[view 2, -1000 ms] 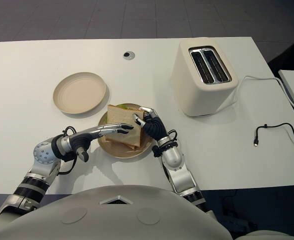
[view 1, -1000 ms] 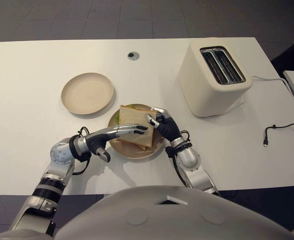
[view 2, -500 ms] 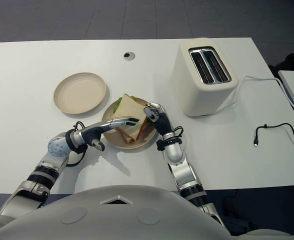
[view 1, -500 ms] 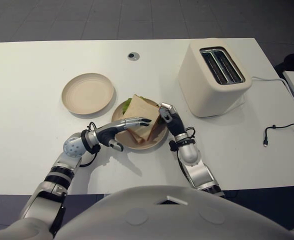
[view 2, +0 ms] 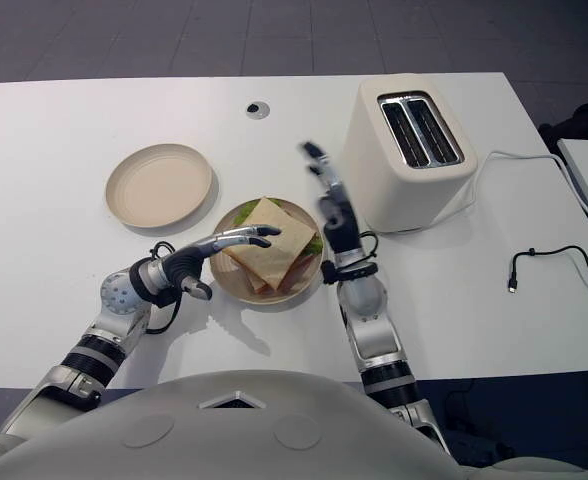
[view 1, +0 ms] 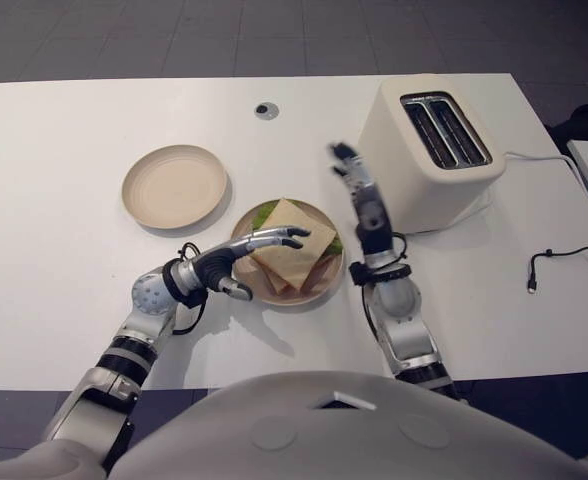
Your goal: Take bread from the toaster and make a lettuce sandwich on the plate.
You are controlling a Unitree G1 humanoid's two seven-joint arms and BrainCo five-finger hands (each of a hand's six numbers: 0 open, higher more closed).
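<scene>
The left hand (view 1: 229, 272) lay with fingers stretched out over the top slice of the sandwich (view 1: 299, 255), gripping nothing. The right hand (view 1: 362, 200) stood raised, fingers straight and apart, beside the toaster (view 1: 414, 190) (its slots looked empty). The sandwich sat on the plate (view 1: 319, 294) with lettuce (view 1: 265, 212) peeking out, so the task seemed essentially finished.

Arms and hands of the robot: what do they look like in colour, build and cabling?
The left arm and right arm are silver-grey segments with black bands at the joints; a round silver housing sits by the left wrist. The left hand and right hand are black with silver finger shells. Thin black cables loop at both wrists.
</scene>
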